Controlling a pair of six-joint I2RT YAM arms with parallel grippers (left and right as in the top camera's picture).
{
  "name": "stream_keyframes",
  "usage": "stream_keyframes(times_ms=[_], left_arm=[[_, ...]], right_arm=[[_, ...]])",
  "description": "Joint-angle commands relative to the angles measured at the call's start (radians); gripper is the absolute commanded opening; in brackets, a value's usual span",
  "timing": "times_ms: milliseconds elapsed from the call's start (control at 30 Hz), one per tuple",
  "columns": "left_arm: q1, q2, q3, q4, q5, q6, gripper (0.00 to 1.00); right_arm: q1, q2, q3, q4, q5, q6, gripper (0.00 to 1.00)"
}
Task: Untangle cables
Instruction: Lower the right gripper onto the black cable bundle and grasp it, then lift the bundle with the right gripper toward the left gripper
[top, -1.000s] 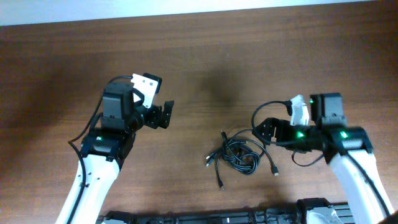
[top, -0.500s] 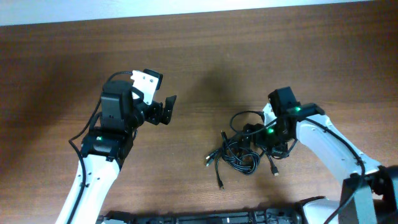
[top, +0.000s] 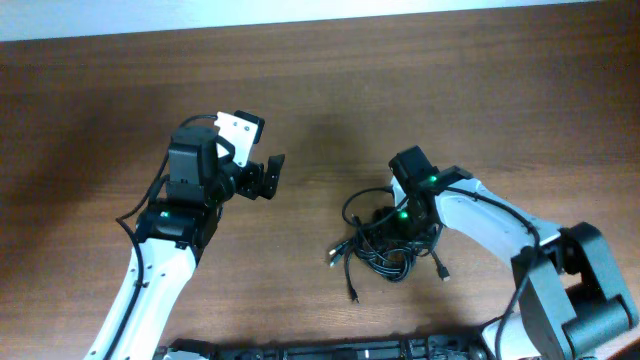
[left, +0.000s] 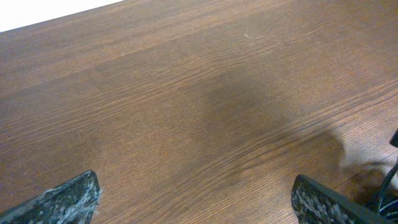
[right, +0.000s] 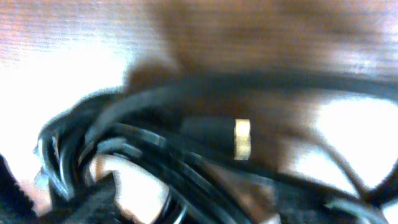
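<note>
The cables (top: 378, 252) lie in a tangled black bundle at the table's front middle, with loose plug ends trailing left and right. My right gripper (top: 395, 228) is down in the top of the bundle, its fingers hidden under the wrist. The right wrist view is blurred and filled with the cables (right: 186, 158) at very close range, among them a plug with a gold band (right: 242, 138); how the jaws stand is not visible. My left gripper (top: 266, 178) hovers well left of the bundle, wide open (left: 196, 208) over bare wood with nothing between its fingers.
A black cable loop (left: 388, 186) shows at the right edge of the left wrist view. The right arm's base (top: 580, 300) fills the front right corner. A dark rail (top: 350, 352) runs along the table's front edge.
My right arm has swung left and come down onto the cable bundle, and a loop of cable has shifted left with it. The left arm has barely moved.
</note>
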Motion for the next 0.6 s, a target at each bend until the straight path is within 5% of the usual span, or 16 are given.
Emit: stream_keyframes(times_ms=[0,67,200,367,567], left_arm=[[-0.005,0.006,0.019,0.001,0.018,0.013,0.99],[-0.005,0.006,0.019,0.002,0.018,0.013,0.99],[-0.005,0.006,0.019,0.002,0.035,0.013,0.99],[-0.005,0.006,0.019,0.006,0.261,0.005,0.99],[-0.005,0.006,0.019,0.024,0.306,-0.173,0.99]], right_arm=[[0.012,0.102,-0.027,0.042,-0.001,0.009,0.27],[0.011,0.105,-0.026,0.042,-0.001,0.009,0.04],[0.009,0.105,0.008,0.036,-0.002,0.009,0.04],[0.009,0.081,0.193,0.014,-0.001,0.005,0.04],[0.008,0.042,0.448,0.011,-0.001,0.006,0.04]])
